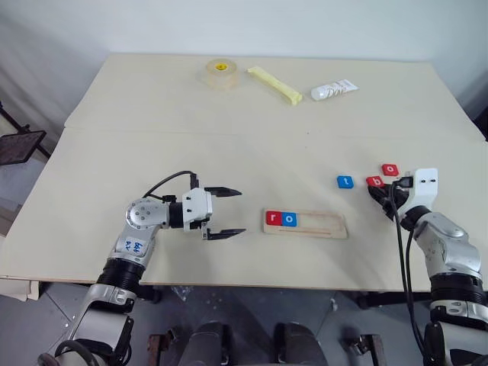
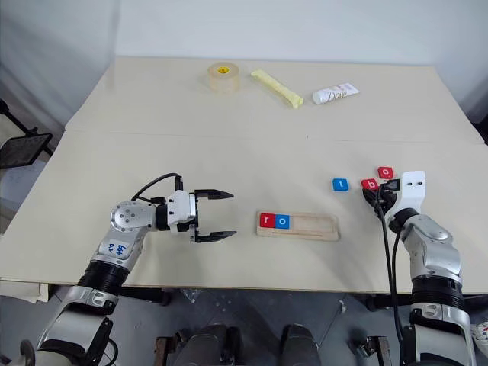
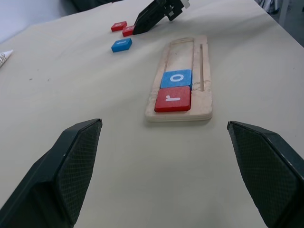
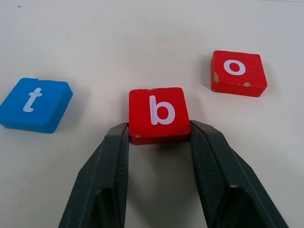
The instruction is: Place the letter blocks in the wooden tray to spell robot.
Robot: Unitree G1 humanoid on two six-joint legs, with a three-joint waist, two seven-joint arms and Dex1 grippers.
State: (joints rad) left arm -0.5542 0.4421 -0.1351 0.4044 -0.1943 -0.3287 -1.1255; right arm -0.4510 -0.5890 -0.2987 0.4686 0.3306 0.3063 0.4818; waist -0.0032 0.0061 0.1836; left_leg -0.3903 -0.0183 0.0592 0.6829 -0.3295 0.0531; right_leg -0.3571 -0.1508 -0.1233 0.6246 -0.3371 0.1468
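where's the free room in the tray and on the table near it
The wooden tray is free right of the blue o block. Bare table lies between tray and blue t block. Crowded around the right hand, red b block.

Both eye views look forward and down over the whole worktop (image 1: 229, 160) from the head. The left wrist view looks low along the wooden tray (image 3: 204, 76); the right wrist view sits close above the red b block (image 4: 157, 114), which all share.
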